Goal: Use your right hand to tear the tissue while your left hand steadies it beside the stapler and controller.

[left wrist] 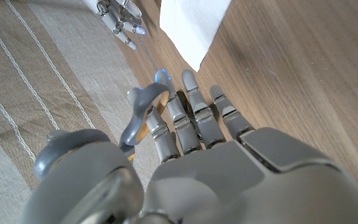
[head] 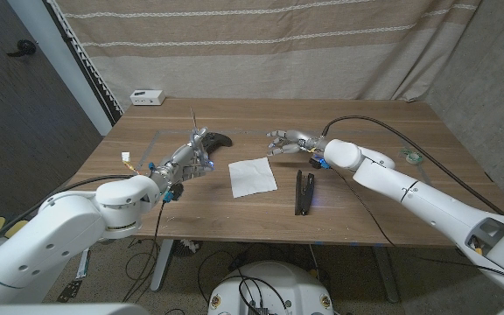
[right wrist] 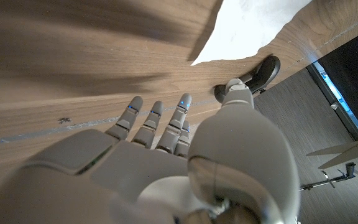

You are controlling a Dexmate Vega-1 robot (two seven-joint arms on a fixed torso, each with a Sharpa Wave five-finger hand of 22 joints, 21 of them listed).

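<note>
Lying loose between hands: tissue [head: 252,177]

Table [head: 383,188] — matt grained wood; tissue [head: 252,177] — thin white paper; stapler [head: 304,192] — black, matt; backdrop [head: 304,52] — coarse striped cloth.

Controller [head: 218,140] partly hidden behind left hand [head: 192,156]; tissue [left wrist: 191,28] cut off by edge in left wrist view.

White tissue [head: 252,177] on brown wood-grain table [head: 374,118] (black stapler [head: 304,192], striped beige curtain [head: 278,44]).
</note>
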